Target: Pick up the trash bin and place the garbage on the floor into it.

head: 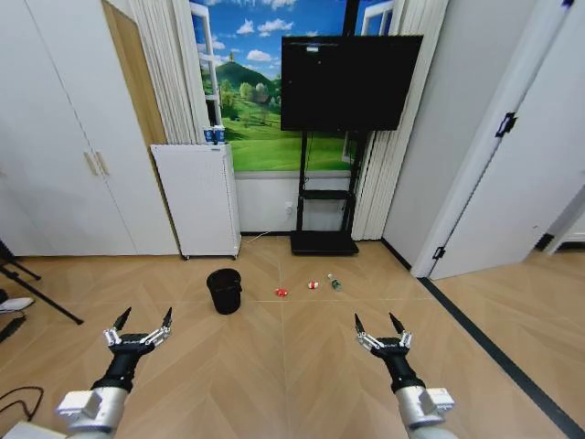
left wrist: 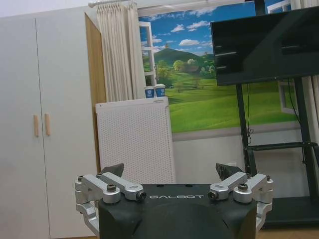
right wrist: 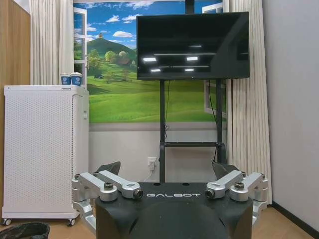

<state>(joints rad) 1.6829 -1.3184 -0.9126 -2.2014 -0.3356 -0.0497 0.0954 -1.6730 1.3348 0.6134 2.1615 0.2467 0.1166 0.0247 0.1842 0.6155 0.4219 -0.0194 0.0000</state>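
Left gripper (head: 143, 320) and right gripper (head: 381, 322) hover released, well short of everything. Trash bin (head: 224, 290) stands on the floor (head: 292, 366) at eleven o'clock; approach it first, gripping its rim. Garbage (head: 311, 285) lies near twelve.

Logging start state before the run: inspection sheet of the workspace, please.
Surface: light tan chevron wood floor with a dark strip on the robot's right.
Job's things: small black round wire-mesh trash bin upright on the floor; to its right, apart from it, a row of a red wad, a red-and-white wad and a small clear bottle with green label.
Clutter: two blue-and-white paper cups on the white perforated cabinet.
Grippers: left gripper and right gripper open, holding nothing, above bare floor short of the items.
Cables: black cable on the floor at far left.
Surroundings: black TV on a stand, curtains, white cupboard doors.
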